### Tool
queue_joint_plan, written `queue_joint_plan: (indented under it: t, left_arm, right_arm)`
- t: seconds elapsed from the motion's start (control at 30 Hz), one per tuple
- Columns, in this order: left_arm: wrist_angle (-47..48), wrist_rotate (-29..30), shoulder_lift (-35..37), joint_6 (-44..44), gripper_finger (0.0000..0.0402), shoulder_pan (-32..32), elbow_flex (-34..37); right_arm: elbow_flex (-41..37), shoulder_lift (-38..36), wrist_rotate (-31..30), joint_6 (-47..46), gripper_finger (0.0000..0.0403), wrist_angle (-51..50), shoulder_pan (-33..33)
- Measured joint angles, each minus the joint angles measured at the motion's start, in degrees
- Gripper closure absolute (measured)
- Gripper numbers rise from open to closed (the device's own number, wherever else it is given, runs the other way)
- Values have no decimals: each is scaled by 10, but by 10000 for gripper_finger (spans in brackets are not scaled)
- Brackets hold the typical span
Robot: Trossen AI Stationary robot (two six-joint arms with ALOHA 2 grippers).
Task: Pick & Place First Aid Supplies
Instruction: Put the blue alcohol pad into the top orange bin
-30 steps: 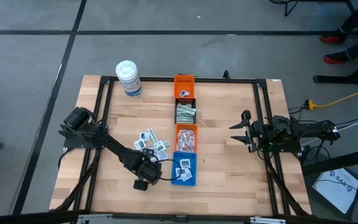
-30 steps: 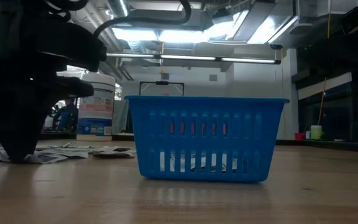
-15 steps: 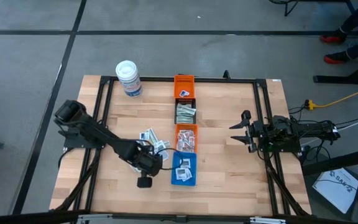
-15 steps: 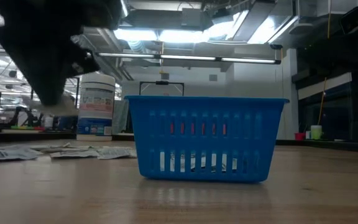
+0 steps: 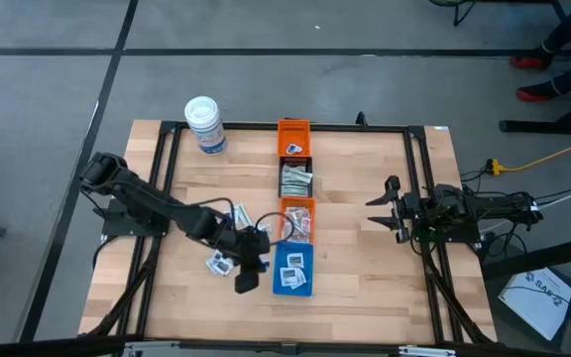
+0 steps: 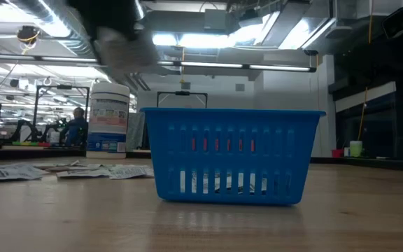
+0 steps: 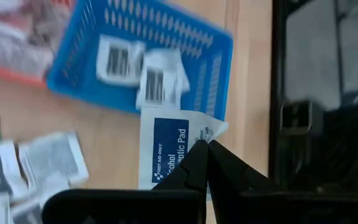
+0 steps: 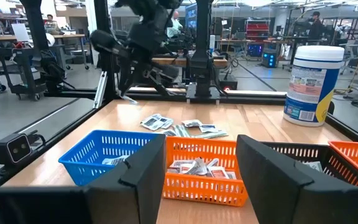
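Overhead, a wooden tabletop carries a row of four small bins running from its far edge toward its near edge: an orange bin, a black bin, a second orange bin and a blue bin. A white tub with a blue label stands upright near the far left corner.

The left pincer hangs above the tabletop just left of the blue bin, its fingers pressed together on one white packet with a blue printed panel. In the left wrist view this packet is pinched by one edge, above the wood beside the blue bin. Three more white packets with black print lie inside that bin.

Loose first aid supplies are scattered flat on the wood to the left of the bins, beside and under the left arm. The second orange bin also holds a heap of small packets.

The right pincer waits well apart, at the right side of the tabletop, its fingers spread wide and holding nothing.
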State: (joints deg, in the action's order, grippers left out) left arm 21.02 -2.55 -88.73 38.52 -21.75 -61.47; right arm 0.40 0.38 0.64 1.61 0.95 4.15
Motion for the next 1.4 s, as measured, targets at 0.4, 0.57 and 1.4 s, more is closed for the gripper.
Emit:
queue_joint_plan:
  t: [0.4, 0.57, 1.4]
  left_arm:
    - [-50, 3, 1, -44, 400, 75, -33]
    - [-50, 3, 1, -81, 400, 124, -55]
    - [-39, -98, -14, -342, 400, 433, -112]
  right_arm:
    - [0, 0, 0, 0, 208, 0, 0]
    - [0, 0, 0, 0, 208, 0, 0]
    - [0, 0, 0, 0, 208, 0, 0]
